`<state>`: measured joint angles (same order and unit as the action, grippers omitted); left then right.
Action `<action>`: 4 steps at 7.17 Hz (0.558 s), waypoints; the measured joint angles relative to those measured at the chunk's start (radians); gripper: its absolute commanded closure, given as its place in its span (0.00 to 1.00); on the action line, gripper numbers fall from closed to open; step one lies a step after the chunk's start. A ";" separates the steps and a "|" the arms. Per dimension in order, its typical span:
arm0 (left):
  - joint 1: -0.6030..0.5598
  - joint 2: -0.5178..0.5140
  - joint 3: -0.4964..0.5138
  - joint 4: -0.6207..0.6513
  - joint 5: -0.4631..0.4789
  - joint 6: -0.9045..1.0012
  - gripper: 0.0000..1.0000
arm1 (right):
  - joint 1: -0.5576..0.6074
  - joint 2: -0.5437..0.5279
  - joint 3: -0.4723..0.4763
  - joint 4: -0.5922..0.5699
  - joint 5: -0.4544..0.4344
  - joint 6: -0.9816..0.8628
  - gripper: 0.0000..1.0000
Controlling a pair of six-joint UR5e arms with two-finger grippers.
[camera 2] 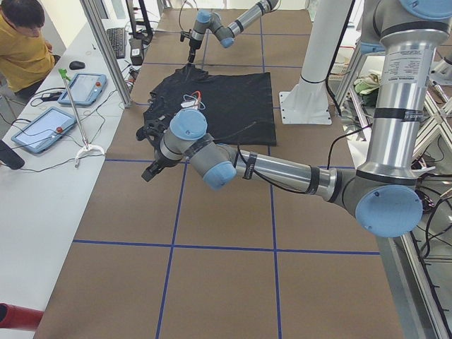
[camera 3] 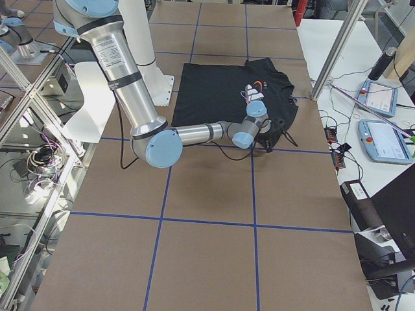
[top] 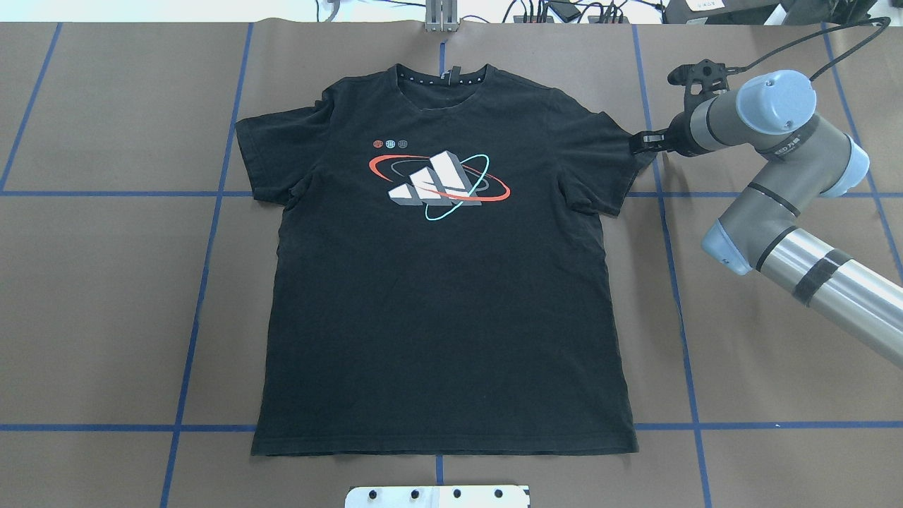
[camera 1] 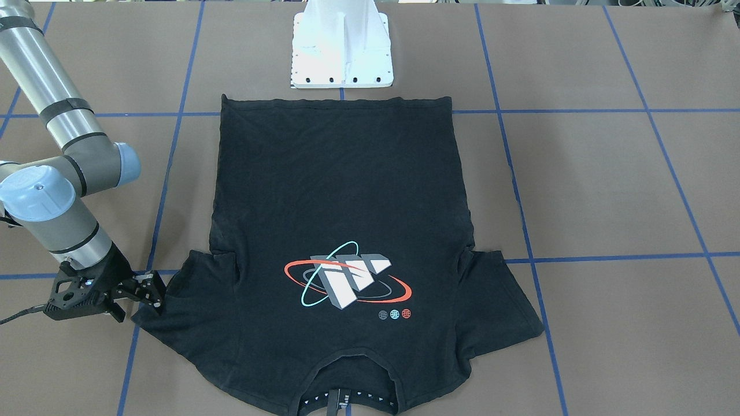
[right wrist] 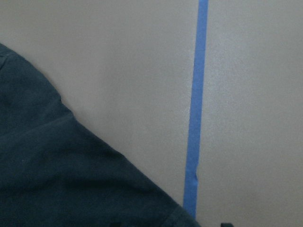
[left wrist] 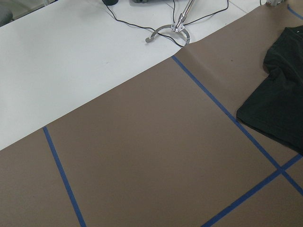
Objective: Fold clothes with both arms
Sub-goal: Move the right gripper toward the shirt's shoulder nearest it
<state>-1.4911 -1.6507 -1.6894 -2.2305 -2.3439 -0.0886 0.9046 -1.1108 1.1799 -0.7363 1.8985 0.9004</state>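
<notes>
The black T-shirt (top: 444, 282) lies flat on the brown table with the logo (top: 439, 180) facing up and its collar on the far side from the robot. My right gripper (top: 640, 141) is low at the outer hem of the shirt's left sleeve (top: 607, 152). It also shows in the front view (camera 1: 143, 301). Its jaws are open, and in the right wrist view the sleeve's edge (right wrist: 71, 170) lies at the fingertips. My left gripper (camera 2: 152, 169) shows only in the exterior left view, above bare table short of the shirt. I cannot tell whether it is open or shut. The left wrist view shows the other sleeve (left wrist: 279, 94).
The white base pedestal (camera 1: 342, 52) stands by the shirt's bottom hem. Blue tape lines (top: 663, 233) cross the table. An operator (camera 2: 25, 42), tablets (camera 2: 42, 131) and a small stand (camera 2: 85, 148) are at a white side table past the collar side.
</notes>
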 measured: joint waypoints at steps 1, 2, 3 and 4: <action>0.000 0.000 0.000 0.000 0.000 0.001 0.00 | 0.000 0.001 -0.002 0.000 -0.001 0.000 0.71; 0.000 0.000 0.000 0.000 0.001 0.001 0.00 | -0.001 0.002 -0.002 0.000 -0.001 0.000 0.86; 0.000 0.000 0.000 -0.001 0.001 0.001 0.00 | 0.000 0.003 -0.001 0.000 0.001 0.000 0.97; -0.001 0.000 0.001 0.000 0.001 0.001 0.00 | 0.002 0.002 0.002 0.008 0.003 0.000 1.00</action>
<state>-1.4919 -1.6506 -1.6889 -2.2308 -2.3428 -0.0875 0.9064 -1.1090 1.1822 -0.7285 1.9017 0.9004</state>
